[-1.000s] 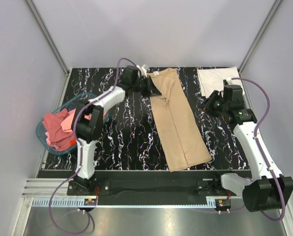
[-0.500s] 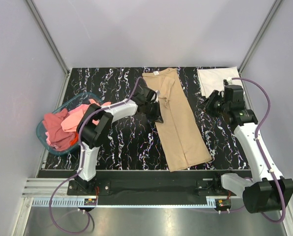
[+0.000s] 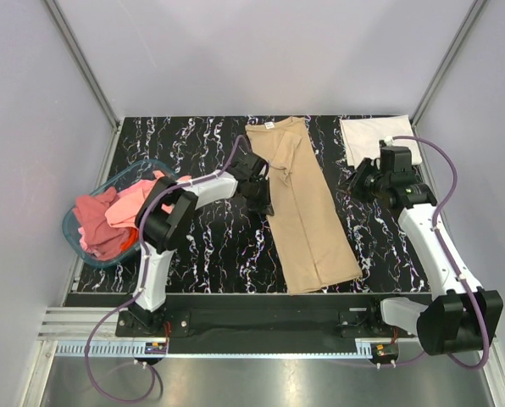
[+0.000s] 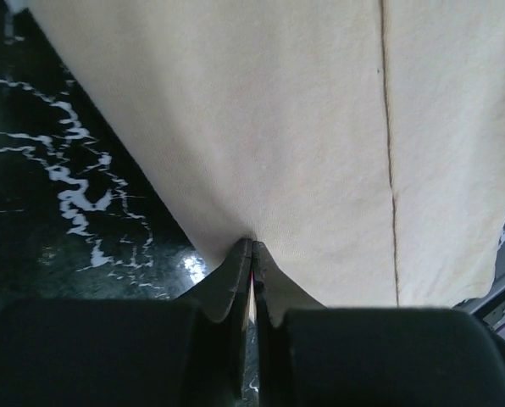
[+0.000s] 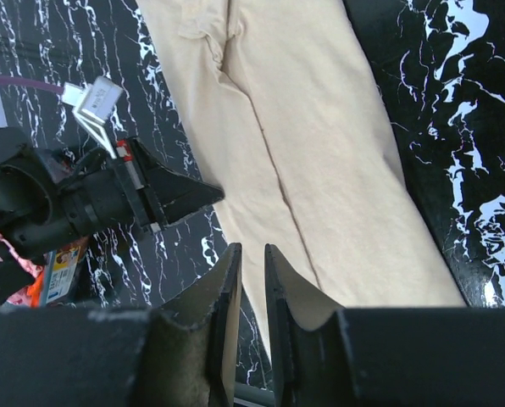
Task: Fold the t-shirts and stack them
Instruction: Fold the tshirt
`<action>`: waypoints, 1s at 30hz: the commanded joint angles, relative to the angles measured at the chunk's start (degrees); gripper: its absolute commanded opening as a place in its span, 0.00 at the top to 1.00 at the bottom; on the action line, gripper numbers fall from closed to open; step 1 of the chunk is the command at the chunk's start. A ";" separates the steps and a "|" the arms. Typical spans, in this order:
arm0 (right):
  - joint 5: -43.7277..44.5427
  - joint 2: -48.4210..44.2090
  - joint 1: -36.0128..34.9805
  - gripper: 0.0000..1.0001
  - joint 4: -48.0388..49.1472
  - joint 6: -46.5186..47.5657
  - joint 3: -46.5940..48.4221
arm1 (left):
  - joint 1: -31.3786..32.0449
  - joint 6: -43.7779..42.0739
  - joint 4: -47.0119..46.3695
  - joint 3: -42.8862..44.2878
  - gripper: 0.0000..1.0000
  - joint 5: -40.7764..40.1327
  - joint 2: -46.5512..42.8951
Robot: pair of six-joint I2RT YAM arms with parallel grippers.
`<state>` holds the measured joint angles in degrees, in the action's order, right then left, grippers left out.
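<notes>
The tan t-shirt lies folded into a long strip down the middle of the table, with its white neck label at the far end. My left gripper is at its left edge. In the left wrist view the jaws are shut, pinching that edge of the tan cloth. My right gripper hovers to the right of the strip. Its jaws are a narrow gap apart and empty. A folded white t-shirt lies at the back right. Pink and red t-shirts fill the basket.
The translucent blue basket stands at the table's left edge. The table top is black marble pattern. Grey walls close in on three sides. The left arm's fingers show in the right wrist view, beside the tan shirt.
My left gripper has moved from the shirt's collar end toward me along the left edge, and now sits at mid-length. The right gripper has shifted slightly. The shirt has barely moved.
</notes>
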<state>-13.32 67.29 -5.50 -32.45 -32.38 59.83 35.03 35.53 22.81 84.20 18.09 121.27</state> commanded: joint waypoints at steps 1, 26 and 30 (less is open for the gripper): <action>-1.09 1.35 0.05 0.76 3.00 0.04 -1.12 | -2.77 -2.65 5.49 0.35 0.93 -8.76 1.08; 0.22 5.05 -17.79 0.99 7.05 -14.80 -20.45 | -1.02 -4.16 6.38 -19.23 0.88 0.99 -25.46; 3.37 4.43 -19.98 1.00 5.39 -17.89 -22.57 | 3.81 0.75 1.30 -30.13 0.88 -0.60 -29.68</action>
<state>-14.17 73.58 -24.01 -26.44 -45.50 37.95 36.49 32.53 27.57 59.53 17.32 93.54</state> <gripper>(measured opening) 0.011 0.115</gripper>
